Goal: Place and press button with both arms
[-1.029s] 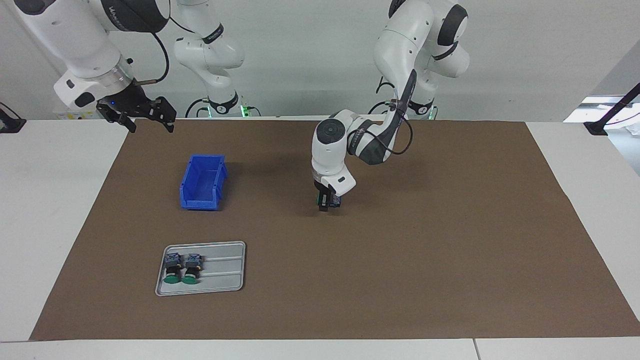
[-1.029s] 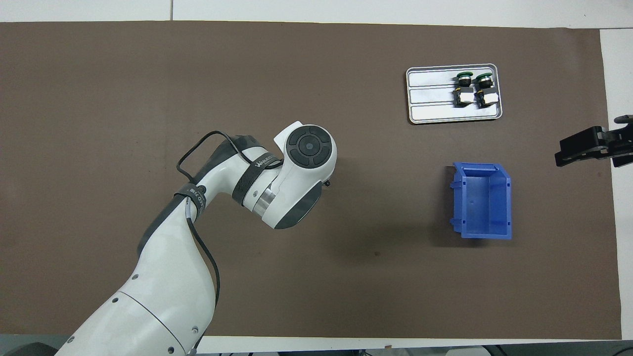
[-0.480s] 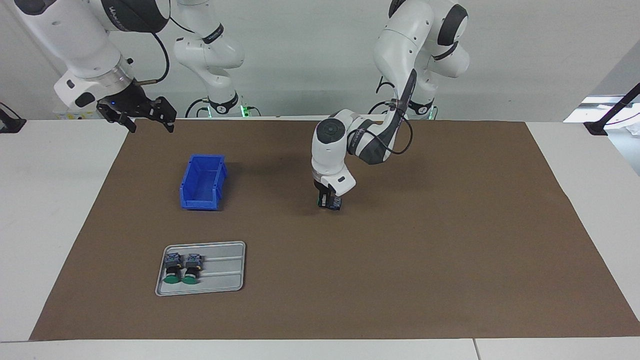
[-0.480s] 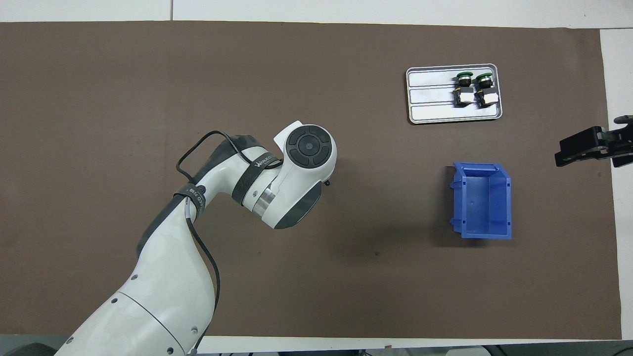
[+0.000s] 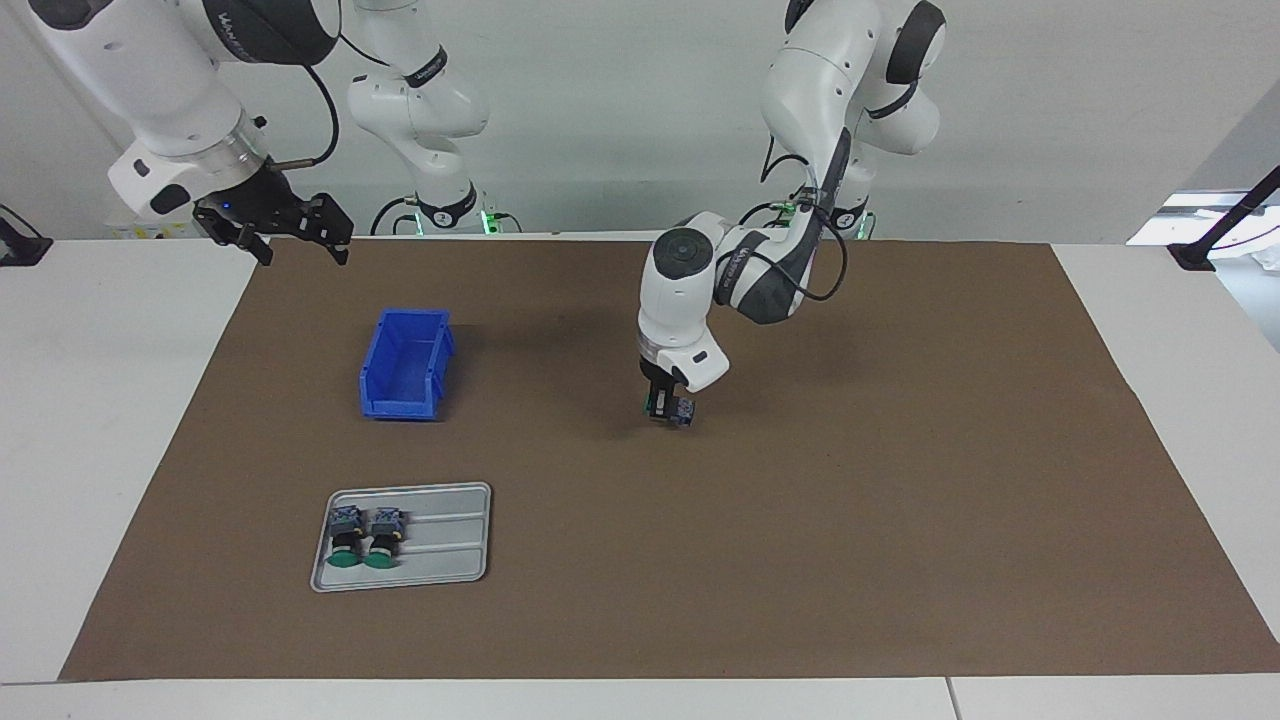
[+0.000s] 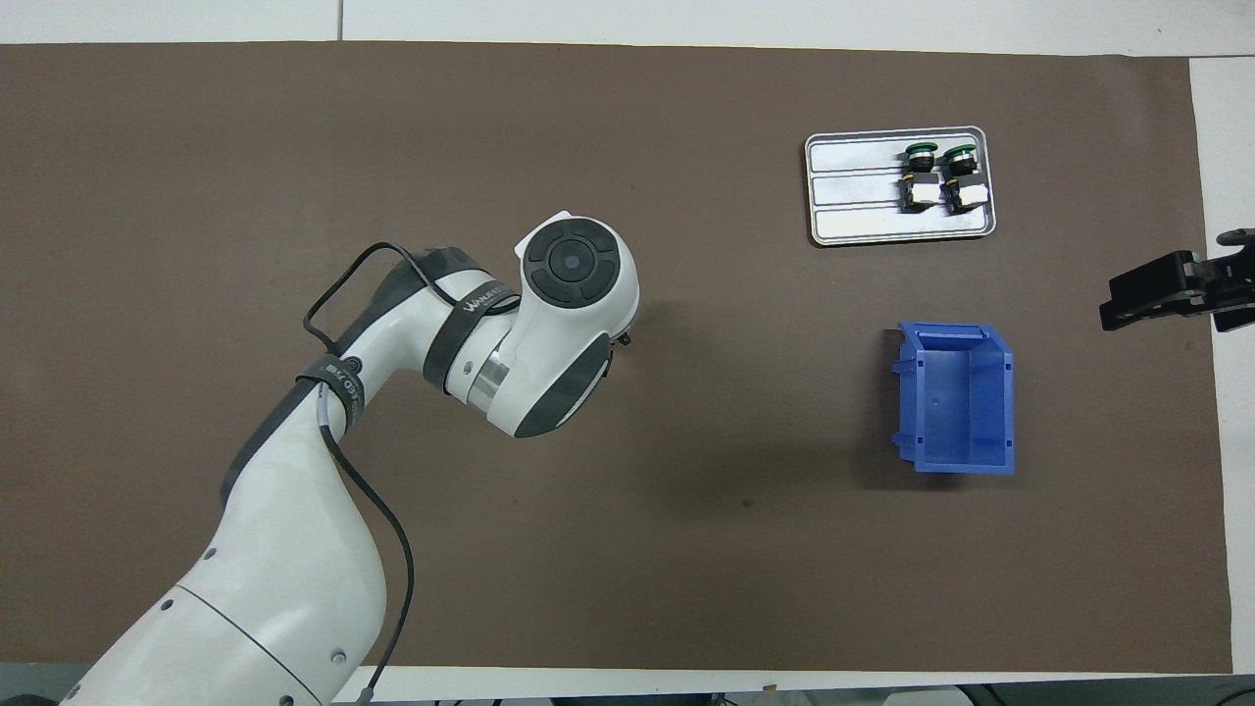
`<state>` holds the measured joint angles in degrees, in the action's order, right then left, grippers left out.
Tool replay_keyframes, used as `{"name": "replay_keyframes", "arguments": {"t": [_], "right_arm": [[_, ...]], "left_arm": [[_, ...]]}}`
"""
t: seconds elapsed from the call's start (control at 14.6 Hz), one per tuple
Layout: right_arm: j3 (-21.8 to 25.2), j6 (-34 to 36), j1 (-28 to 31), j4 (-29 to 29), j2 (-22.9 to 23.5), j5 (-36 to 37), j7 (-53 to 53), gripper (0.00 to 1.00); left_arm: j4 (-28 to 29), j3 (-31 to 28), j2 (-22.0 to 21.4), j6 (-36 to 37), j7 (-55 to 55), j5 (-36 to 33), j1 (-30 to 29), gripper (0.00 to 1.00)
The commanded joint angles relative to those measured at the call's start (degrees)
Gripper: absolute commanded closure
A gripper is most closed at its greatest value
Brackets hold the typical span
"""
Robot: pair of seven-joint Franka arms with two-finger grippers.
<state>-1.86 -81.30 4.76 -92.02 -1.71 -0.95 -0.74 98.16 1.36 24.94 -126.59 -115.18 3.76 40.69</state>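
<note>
My left gripper (image 5: 667, 405) hangs low over the middle of the brown mat, shut on the button (image 5: 682, 411). The button lies sideways in the fingers, green cap toward the right arm's end and blue-grey block toward the left arm's end. It sits just above the mat. In the overhead view the left arm's wrist (image 6: 569, 324) covers both gripper and button. My right gripper (image 5: 303, 250) waits open and empty, raised over the mat's edge at the right arm's end, and it shows at the overhead view's border (image 6: 1157, 292).
A blue bin (image 5: 405, 365) stands open and empty toward the right arm's end. Farther from the robots, a grey metal tray (image 5: 450, 540) holds two more green-capped buttons (image 5: 347, 538) (image 5: 384, 538) side by side. White tabletop borders the mat.
The left gripper's fingers have closed on the button. The left arm's wrist has risen a little and shifted toward the left arm's end, carrying the button along. The right arm has not moved.
</note>
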Motion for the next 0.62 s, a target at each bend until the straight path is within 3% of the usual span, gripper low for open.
{"name": "replay_keyframes", "arguments": {"t": [0.0, 0.14, 0.55], "right_arm": [[-0.34, -0.70, 0.25, -1.84, -1.54, 0.25, -1.46, 0.01], [-0.34, -0.70, 0.25, -1.84, -1.54, 0.25, -1.46, 0.01], [-0.34, -0.61, 0.25, -1.84, -1.54, 0.16, -1.46, 0.01]], "left_arm": [[5.45, 0.14, -5.94, 0.03, 3.90, 1.87, -0.96, 0.88], [5.82, 0.14, -6.66, -0.41, 4.08, 4.75, -2.72, 0.88], [6.34, 0.14, -6.75, -2.79, 15.31, 25.21, -6.23, 0.87]]}}
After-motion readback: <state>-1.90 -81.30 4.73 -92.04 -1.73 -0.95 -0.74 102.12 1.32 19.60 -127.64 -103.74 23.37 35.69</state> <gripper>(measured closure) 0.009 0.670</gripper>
